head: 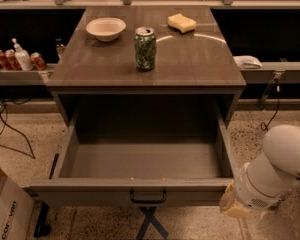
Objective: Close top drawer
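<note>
Top drawer (90, 188) pulled fully out toward the near side, empty inside, with a small dark handle (147, 196) at the centre of its front. Gripper (234, 207) low at the near right, just beside the right end of that front. Cannot tell whether clenched or released, but touching the wood. Just starting to push the drawer in.

Risk of skewing the drawer and jamming it partway if pushed from the right end alone. Risk of slipping off the corner and sliding along the drawer's right side instead. With a hard shove, risk of jolting the cabinet and toppling the upright green soda can (145, 48) on top, near the white bowl (105, 28) and the yellow sponge (181, 22).

Gripper tip largely masked by the bulky white arm (285, 159). Runners out of sight. Floor beneath the drawer front visible at the near edge.
</note>
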Controlling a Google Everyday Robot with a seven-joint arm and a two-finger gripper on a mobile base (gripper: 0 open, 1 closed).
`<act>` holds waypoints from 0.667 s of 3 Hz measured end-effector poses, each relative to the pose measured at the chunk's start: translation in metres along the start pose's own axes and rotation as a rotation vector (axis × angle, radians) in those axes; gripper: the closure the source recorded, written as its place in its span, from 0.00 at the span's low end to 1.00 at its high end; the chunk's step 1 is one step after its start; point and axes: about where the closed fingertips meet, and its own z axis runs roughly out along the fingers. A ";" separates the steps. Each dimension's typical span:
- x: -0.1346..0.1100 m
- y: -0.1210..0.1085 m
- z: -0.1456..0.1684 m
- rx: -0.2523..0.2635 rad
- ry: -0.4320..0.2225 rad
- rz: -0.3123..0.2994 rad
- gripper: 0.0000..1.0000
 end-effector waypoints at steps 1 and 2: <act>0.000 0.000 0.000 0.000 0.000 0.000 1.00; 0.004 -0.035 0.008 0.056 -0.015 -0.024 1.00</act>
